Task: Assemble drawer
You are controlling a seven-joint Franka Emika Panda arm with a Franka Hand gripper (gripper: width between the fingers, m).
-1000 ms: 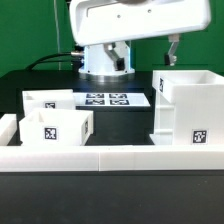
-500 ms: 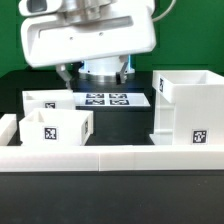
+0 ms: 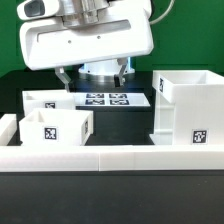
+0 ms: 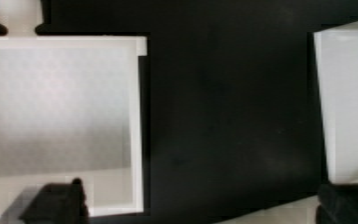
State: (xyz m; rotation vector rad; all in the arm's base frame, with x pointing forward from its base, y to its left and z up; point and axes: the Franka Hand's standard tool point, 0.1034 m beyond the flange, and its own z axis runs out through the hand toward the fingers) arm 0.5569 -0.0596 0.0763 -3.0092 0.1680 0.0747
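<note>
The gripper [image 3: 95, 72] hung at upper centre of the exterior view, jaws spread wide, grasping nothing. The large casing [image 3: 190, 108] stood at the exterior view's right. At the exterior view's left, the front tray box [image 3: 57, 127] sat near the border wall [image 3: 110, 158], the rear tray box [image 3: 45, 98] behind it, just beside the marker board [image 3: 106, 100]

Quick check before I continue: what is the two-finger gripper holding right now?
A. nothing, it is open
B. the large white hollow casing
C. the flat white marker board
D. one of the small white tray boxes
A: the gripper hangs open with nothing between its fingers, while the large white hollow plastic casing and the small white tray boxes stand on the black table.
</note>
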